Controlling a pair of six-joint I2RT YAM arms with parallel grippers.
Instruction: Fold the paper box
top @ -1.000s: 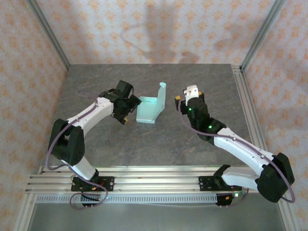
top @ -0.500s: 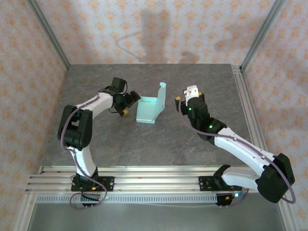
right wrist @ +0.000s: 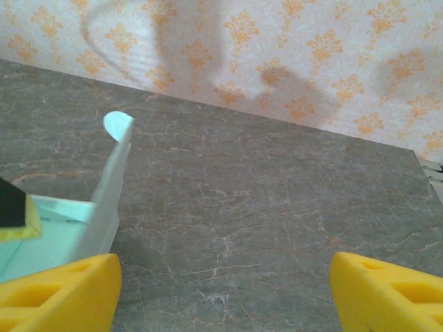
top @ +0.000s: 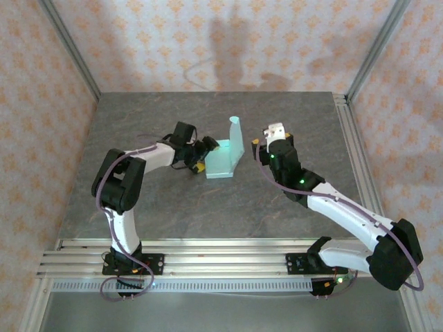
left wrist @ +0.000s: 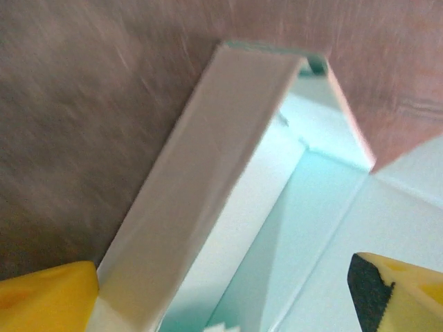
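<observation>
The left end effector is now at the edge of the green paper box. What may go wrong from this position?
1. The left end effector stands open astride a thin side flap of the paper box; closing carelessly may crease it off its fold line.
2. The box lies loose: the right end effector hangs open beside it, apart, so a push may slide it.
3. The upright flap may fall over.

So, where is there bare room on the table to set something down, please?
Bare table lies between the box and the near rail, and behind the box up to the wall. Crowded: around the box, left end effector at its edge, right end effector beside it.
</observation>
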